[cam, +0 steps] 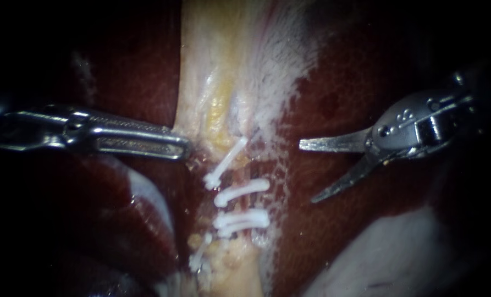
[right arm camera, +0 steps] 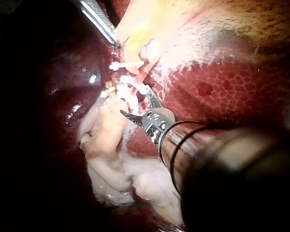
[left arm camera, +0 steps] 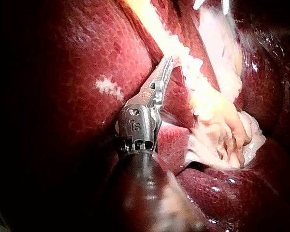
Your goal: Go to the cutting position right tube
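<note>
Several white clips (cam: 242, 191) cross a reddish tube (cam: 246, 204) below the pale yellow gallbladder (cam: 218, 60). My right instrument (cam: 308, 172) ends in two blades that stand open, off to the right of the clips and clear of them, over the dark liver (cam: 338, 99). In the right wrist view these blades (right arm camera: 134, 102) point at the clips (right arm camera: 128, 64) from just short of them. My left instrument (cam: 185, 148) comes in level from the left. Its long jaws lie together, their tip gripping the gallbladder's left edge just above the clips; the left wrist view shows the same (left arm camera: 165, 67).
Dark red liver lobes (cam: 141, 214) lie on both sides of the clipped strand. A pale whitish mass (cam: 388, 258) sits at the lower right, under my right instrument's shaft. Frayed pale tissue (left arm camera: 222, 135) lies beside my left instrument.
</note>
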Available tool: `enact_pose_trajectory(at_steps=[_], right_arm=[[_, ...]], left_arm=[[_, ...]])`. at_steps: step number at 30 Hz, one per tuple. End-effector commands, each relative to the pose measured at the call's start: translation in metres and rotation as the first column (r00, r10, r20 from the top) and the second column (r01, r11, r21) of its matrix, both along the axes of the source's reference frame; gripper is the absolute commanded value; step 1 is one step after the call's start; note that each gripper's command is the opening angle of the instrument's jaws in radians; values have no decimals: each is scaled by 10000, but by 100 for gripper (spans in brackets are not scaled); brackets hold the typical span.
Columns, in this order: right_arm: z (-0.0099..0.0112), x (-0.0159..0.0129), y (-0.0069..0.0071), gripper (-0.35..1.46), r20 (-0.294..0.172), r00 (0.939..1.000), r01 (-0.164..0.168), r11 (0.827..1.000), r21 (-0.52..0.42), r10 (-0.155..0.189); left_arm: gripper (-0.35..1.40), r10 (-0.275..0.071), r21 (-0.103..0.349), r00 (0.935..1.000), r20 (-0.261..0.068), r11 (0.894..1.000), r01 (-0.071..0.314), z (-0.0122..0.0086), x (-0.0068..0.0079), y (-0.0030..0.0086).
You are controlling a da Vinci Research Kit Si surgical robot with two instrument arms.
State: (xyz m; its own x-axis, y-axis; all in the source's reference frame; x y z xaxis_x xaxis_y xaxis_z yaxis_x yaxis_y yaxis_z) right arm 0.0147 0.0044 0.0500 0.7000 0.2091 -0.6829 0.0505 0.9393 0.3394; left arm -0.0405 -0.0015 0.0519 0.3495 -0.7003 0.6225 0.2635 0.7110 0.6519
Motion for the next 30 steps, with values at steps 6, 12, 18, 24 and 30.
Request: enact_pose_trajectory(at_steps=[6, 12, 18, 24, 30], right_arm=[[15, 2, -12, 140, 42, 10000, -89, 9970, 769, 86], [34, 9, -31, 140, 101, 9999, -58, 9878, 1558, 43], [49, 21, -49, 132, 124, 9995, 247, 9655, 2592, -289], [56, 31, -55, 118, 356, 9990, 144, 9457, 3248, -274], [59, 39, -56, 83, 595, 9977, 62, 9219, 3873, -317]], left_arm=[[-35, -88, 197, 10000, -19, 9998, 89, -29, 10, 21], [-35, -212, -100, 9996, 194, 9997, 214, -68, 19, 36], [-35, -369, -355, 9986, 378, 9986, 383, -107, 27, 47], [-35, -480, -473, 9978, 463, 9976, 502, -131, 34, 53], [-35, -501, -523, 9976, 474, 9972, 525, -136, 35, 54]])
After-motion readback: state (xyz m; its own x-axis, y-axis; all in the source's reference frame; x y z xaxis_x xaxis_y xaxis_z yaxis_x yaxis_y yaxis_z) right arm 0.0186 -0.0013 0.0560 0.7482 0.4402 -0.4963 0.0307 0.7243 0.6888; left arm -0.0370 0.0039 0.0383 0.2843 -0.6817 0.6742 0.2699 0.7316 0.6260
